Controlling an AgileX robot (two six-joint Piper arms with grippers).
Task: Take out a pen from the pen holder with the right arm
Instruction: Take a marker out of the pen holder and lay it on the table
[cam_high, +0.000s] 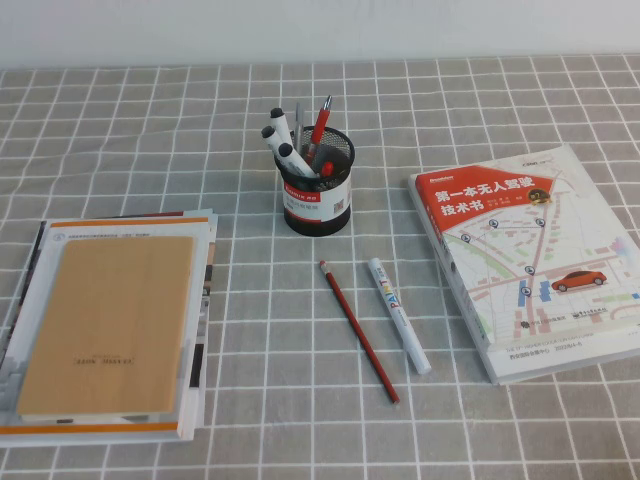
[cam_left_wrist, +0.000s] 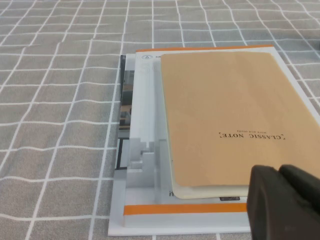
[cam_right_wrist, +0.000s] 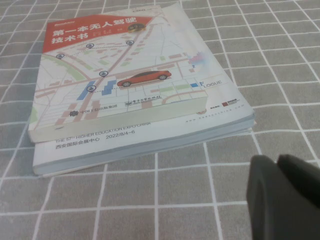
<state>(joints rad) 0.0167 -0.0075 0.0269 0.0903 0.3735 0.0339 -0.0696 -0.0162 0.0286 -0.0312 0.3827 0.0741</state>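
Closest to me, the right gripper is clenched on nothing. It hangs over the grey checked worktop just beside the map-covered book, well to the right of the pen holder and nearer me than it. On the other side, the left gripper has its jaws pressed together with nothing between them. It hangs over the edge of the tan notebook, well to the pen holder's left. That notebook lies flat on top of a paper stack, also nearer me than the holder. Moving up the worktop, a red pencil and a white marker lie loose on the cloth on my side of the pen holder, a little to its right. They sit side by side but apart, both angled the same way. The book's far corner reaches well past the holder's base. Farthest out, the black mesh pen holder stands upright near the middle of the worktop. Its load is all in place: a red pen leaning right, a grey pen beside it, and three black-capped markers leaning left. Neither gripper is anywhere near the holder.
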